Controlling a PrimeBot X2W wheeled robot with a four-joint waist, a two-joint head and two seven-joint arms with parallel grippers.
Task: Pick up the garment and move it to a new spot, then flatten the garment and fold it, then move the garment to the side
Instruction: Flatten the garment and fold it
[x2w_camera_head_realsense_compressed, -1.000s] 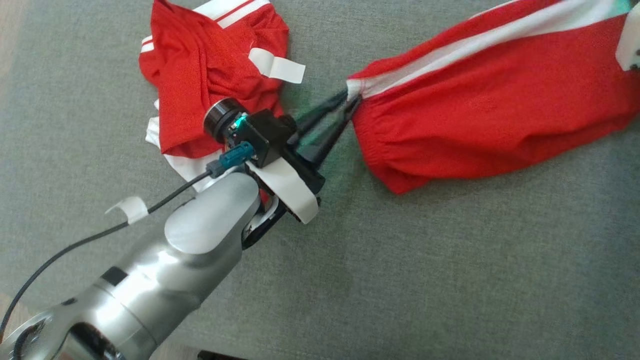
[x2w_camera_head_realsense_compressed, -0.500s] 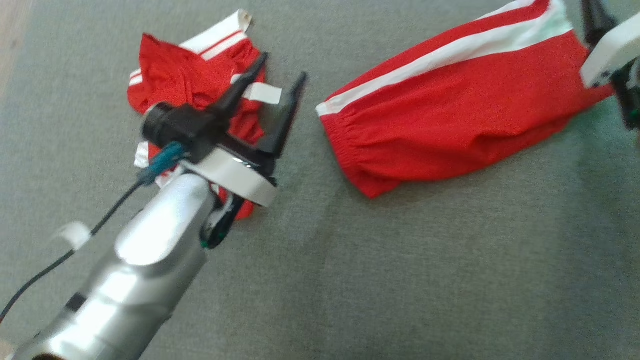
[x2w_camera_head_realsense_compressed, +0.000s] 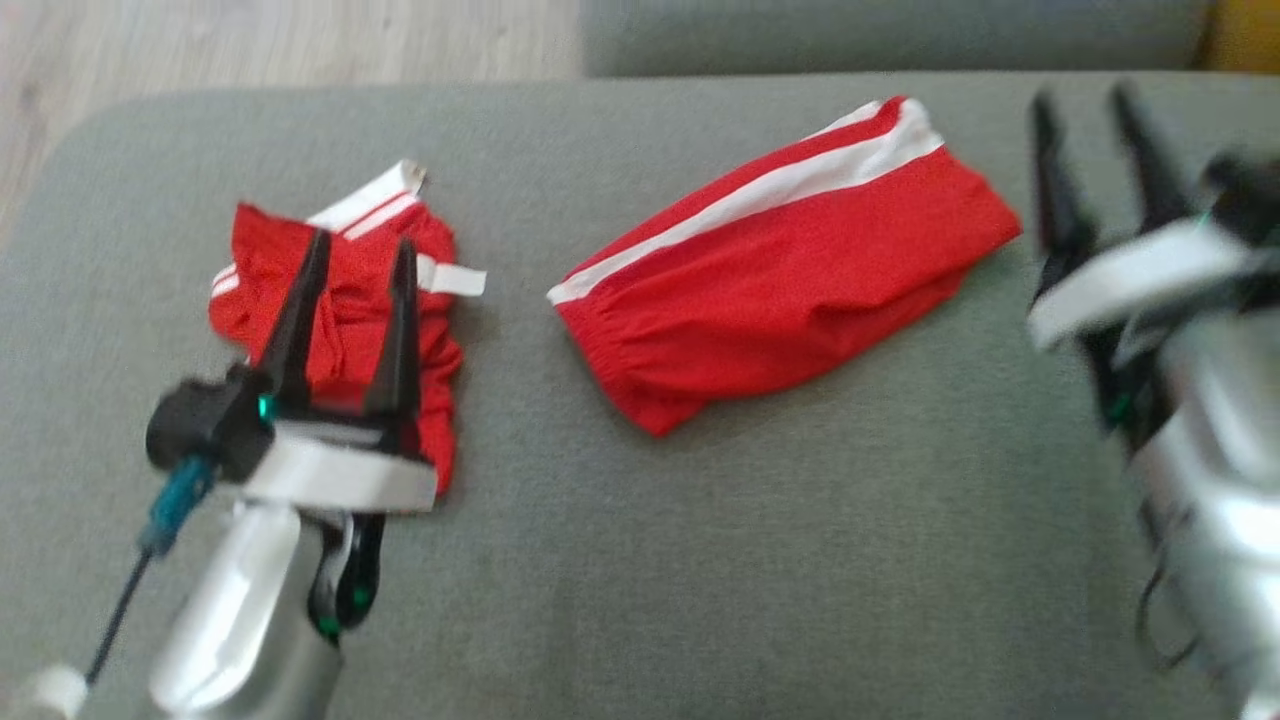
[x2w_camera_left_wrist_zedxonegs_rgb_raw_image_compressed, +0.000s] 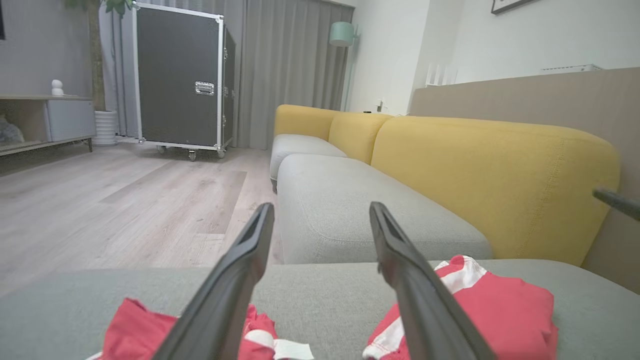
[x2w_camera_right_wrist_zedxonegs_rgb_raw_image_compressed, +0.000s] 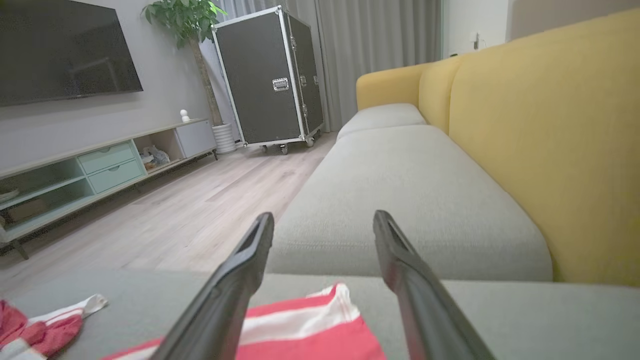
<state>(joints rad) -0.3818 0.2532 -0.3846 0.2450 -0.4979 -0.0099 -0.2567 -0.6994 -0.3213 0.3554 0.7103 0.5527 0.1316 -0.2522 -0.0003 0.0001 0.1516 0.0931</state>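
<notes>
The grey sofa cushion (x2w_camera_head_realsense_compressed: 700, 560) spans the head view. Just toward 12 o'clock from its centre lies the folded red garment (x2w_camera_head_realsense_compressed: 790, 280), with a white stripe along its far edge. At its 9 o'clock sits a crumpled red garment (x2w_camera_head_realsense_compressed: 350, 310). The left gripper (x2w_camera_head_realsense_compressed: 362, 240) hovers over that heap, fingers apart and empty. The right gripper (x2w_camera_head_realsense_compressed: 1082, 96), at 3 o'clock, is likewise spread and holds nothing.

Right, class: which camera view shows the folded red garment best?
The head view: the whole folded garment lies in sight on the grey cushion, slightly blurred. Each wrist view catches just a striped part of it at the bottom edge.
</notes>
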